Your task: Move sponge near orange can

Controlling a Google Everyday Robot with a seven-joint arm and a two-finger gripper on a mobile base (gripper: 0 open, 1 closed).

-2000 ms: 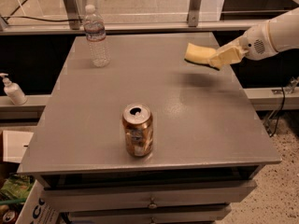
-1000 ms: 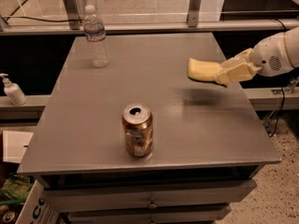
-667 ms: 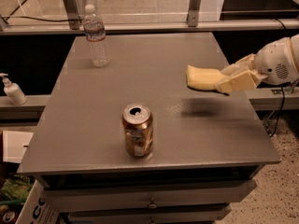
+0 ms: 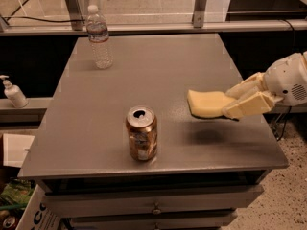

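Sponge [image 4: 207, 104], pale yellow, hangs just above the grey worktop [image 4: 158, 71] at right of centre, its shadow on the surface below it. The gripper [image 4: 229, 103] reaches in from the right edge, jaws clamped on the sponge's right end. The can [image 4: 142, 133] stands upright at lower centre, left of the sponge and apart from it. A bottle [image 4: 100, 37] stands at upper left.

The gripper [image 4: 226, 103], right of the orange can [image 4: 142, 134], has two blocky pale yellow fingers [image 4: 249, 105]. Behind them, a rounded white housing [image 4: 288, 80] bears a small dotted patch.
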